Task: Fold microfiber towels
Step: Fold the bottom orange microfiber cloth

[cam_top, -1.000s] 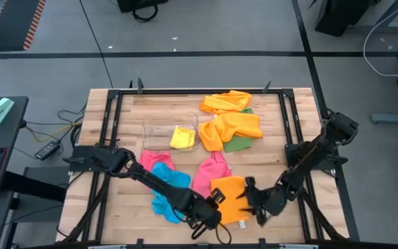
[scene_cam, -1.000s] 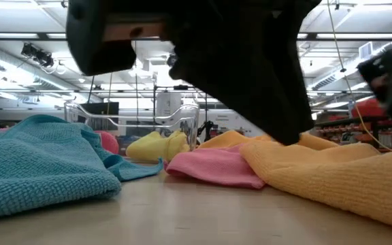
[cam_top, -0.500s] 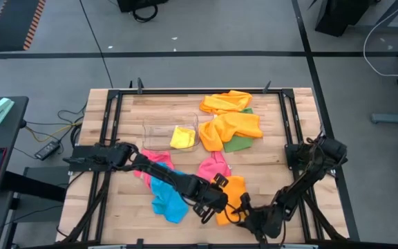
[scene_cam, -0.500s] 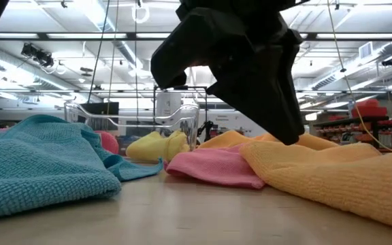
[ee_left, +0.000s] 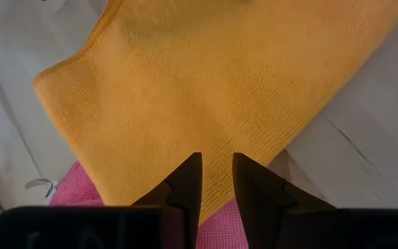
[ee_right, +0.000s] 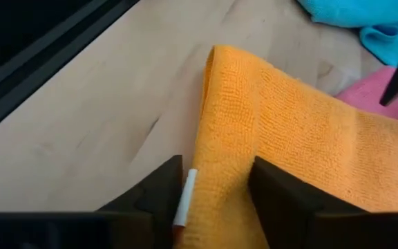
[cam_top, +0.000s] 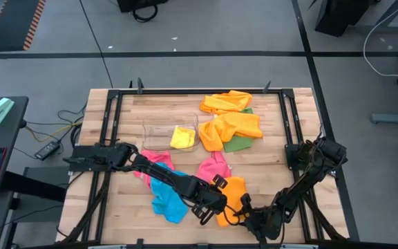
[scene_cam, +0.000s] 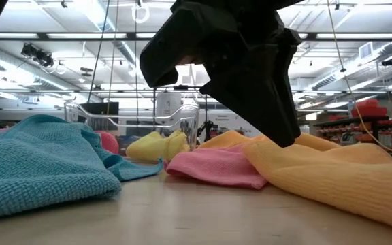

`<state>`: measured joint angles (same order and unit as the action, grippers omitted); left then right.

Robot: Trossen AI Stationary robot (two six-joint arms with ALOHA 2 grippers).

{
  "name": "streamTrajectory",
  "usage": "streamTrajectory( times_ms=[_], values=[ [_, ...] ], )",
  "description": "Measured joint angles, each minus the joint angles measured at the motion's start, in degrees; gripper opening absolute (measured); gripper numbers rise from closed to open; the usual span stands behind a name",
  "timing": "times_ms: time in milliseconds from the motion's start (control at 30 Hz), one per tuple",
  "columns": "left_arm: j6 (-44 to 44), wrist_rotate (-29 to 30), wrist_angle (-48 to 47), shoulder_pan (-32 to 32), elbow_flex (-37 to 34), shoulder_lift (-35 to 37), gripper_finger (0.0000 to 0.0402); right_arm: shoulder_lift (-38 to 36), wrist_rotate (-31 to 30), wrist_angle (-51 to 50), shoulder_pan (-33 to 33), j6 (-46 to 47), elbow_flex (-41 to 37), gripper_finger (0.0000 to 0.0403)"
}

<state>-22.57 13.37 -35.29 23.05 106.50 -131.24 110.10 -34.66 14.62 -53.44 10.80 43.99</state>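
Near table's front edge, orange towel (cam_top: 232, 199) folded double, both grippers still open at it

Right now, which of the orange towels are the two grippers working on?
The orange towel at the table's near edge, beside the pink towel. The other orange ones lie far off, untouched.

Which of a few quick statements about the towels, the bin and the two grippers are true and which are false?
1. Both grippers work on the orange towel at the table's near edge. True: left gripper, right gripper.
2. The clear bin holds a green towel. False: the yellow towel lies in it.
3. The blue towel lies to the left of the orange towel in the high view. True.
4. The right gripper is empty. True: its fingers are still open around the orange towel's edge.
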Motion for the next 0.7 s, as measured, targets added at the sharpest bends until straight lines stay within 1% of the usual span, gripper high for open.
streamTrajectory(
  times_ms=[233,333,500,700],
  values=[
    [-0.29,0.04,0.27,0.40,-0.02,0.00,0.0089,-0.06,-0.05,-1.98,0.26,-0.18,0.00,0.0050],
    [-0.68,0.11,1.20,1.19,-0.02,0.00,0.0084,-0.47,0.57,-2.12,0.34,-0.15,-0.13,0.0018],
    [-0.42,-0.09,2.22,2.10,-0.02,0.00,0.0085,-4.45,5.35,-4.73,0.65,0.47,-0.66,0.0007],
    [-0.02,0.14,3.55,2.01,-0.03,0.00,0.0081,-10.24,14.73,-5.41,1.60,5.96,-0.52,0.0007]
  ],
)
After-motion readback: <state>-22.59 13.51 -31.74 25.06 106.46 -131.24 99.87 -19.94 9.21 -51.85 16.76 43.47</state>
